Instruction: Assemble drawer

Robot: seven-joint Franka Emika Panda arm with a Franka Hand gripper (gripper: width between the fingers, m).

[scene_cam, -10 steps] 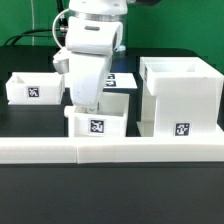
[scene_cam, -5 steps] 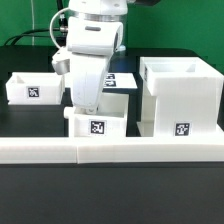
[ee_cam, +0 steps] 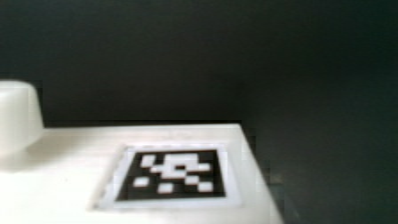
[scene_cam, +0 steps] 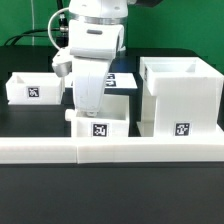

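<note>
The tall white drawer housing (scene_cam: 180, 95) stands at the exterior view's right, open at the top, with a square tag low on its front. One small white tray (scene_cam: 98, 125) with a tag sits in the middle, just behind the long bar. A second tray (scene_cam: 32, 88) sits at the exterior view's left. My white gripper (scene_cam: 88, 108) hangs over the middle tray, its lower end inside the tray's left part. The fingers are hidden there. The wrist view shows a flat white surface with a black-and-white tag (ee_cam: 175, 175) on the dark table; no fingers show.
A long low white L-shaped bar (scene_cam: 110, 152) runs across the front of the black table. The marker board (scene_cam: 124, 80) lies behind the gripper. A rounded white shape (ee_cam: 15, 115) sits at the edge of the wrist view; I cannot tell what it is.
The gripper has turned more upright and dropped slightly toward the middle tray. The tray has shifted very slightly. The housing and the left tray have not moved.
</note>
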